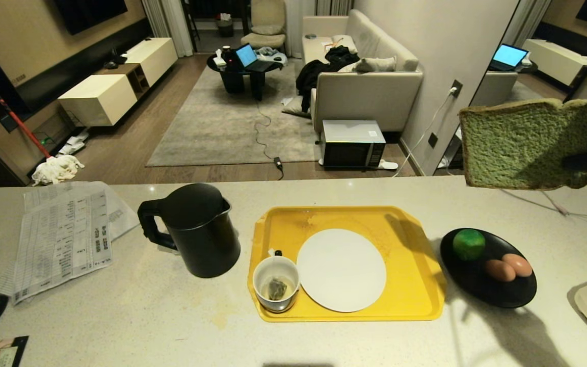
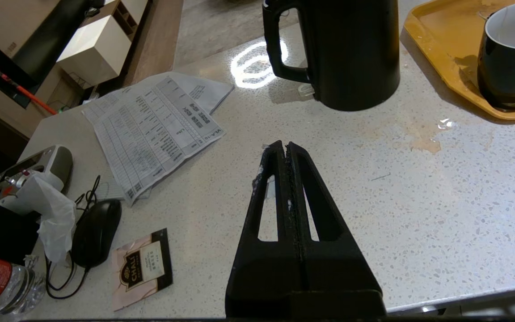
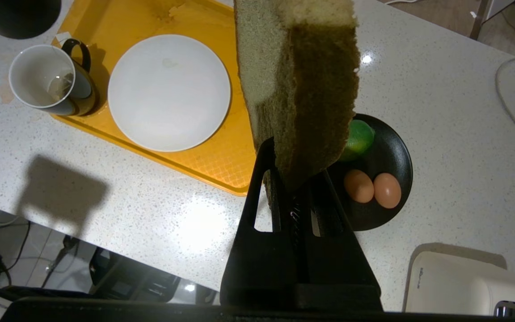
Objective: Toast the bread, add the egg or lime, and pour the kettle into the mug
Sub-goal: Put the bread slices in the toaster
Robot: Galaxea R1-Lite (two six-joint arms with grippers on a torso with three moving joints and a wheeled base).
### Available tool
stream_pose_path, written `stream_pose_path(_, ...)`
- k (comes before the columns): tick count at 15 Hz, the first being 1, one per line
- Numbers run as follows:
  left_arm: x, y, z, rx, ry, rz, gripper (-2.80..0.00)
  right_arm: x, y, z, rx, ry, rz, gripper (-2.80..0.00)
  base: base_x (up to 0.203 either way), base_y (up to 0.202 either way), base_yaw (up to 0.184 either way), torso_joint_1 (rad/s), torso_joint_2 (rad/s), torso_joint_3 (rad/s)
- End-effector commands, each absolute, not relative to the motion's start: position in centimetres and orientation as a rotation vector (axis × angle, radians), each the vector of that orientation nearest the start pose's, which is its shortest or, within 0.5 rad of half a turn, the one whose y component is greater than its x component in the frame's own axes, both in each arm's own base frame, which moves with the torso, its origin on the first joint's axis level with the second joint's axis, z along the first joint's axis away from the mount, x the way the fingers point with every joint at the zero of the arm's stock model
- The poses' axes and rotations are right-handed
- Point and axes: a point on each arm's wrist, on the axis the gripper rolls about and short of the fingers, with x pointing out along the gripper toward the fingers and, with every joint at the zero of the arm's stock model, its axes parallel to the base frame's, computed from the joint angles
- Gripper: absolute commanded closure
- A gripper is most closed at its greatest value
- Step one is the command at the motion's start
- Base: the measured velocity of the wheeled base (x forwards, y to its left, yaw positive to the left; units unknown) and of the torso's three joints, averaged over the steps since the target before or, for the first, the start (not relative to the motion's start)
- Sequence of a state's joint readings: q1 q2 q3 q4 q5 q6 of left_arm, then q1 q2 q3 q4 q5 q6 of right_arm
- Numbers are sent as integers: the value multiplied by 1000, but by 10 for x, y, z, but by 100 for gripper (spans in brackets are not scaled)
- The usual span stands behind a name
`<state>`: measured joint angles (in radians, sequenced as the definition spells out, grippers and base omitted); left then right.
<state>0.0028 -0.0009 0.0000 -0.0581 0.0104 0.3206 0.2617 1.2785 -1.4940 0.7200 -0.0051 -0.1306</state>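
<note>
Speckled pale stone makes up the counter (image 1: 145, 316), with a living room beyond it. On it sit a matte black kettle (image 1: 196, 229) with a loop handle, a glossy yellow tray (image 1: 410, 234), and a black dish (image 1: 477, 285) to the tray's right. The tray carries a flat round white plate (image 1: 341, 269) and a mug (image 1: 275, 283), white inside, with a teabag at the bottom. The dish holds a dimpled green lime (image 1: 469, 243) and two smooth brown eggs (image 1: 508, 268), touching each other.

The right gripper (image 3: 294, 179) is clamped on one edge of the bread (image 1: 528, 145), holding the slice on edge, high above the dish. The slice is thick and roughly square, with a spongy pale green crumb and a tan crust. The left gripper (image 2: 284, 150) hovers over bare counter near the kettle, its jaws pressed together on nothing.

By my reading, the toasting step is in hand: the bread is lifted but not yet in any toaster. A cream appliance (image 3: 472, 286) at the counter's right corner is probably that toaster, though its slot barely shows. The next move would call for carrying the slice there, keeping it upright, and lining its thin edge with the slot before letting go.
</note>
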Motion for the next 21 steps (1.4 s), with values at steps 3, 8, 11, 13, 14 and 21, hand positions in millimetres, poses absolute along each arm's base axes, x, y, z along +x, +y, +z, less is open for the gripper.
stream_pose_path(3, -23, 0, 82, 322, -59, 24, 0, 156, 42, 347, -198, 497, 284, 0, 0, 0, 0, 0, 0, 0)
stream_pose_path(8, -23, 0, 82, 322, -59, 24, 0, 155, 41, 350, -196, 483, 284, 0, 0, 0, 0, 0, 0, 0)
stream_pose_path(11, -23, 0, 81, 322, -57, 23, 0, 155, 41, 351, -196, 482, 283, 0, 5, 8, -135, 7, 3, -1)
stream_pose_path(13, -23, 0, 82, 322, -58, 24, 0, 155, 41, 351, -196, 480, 283, 0, 2, 9, -177, 1, 2, 0)
stream_pose_path(14, -23, 0, 81, 322, -57, 23, 0, 155, 41, 351, -196, 480, 282, 0, 0, 11, -166, 2, -1, 11)
stream_pose_path(21, -23, 0, 81, 322, -57, 23, 0, 157, 41, 350, -202, 487, 261, 0, 2, 10, -171, 3, 1, 2)
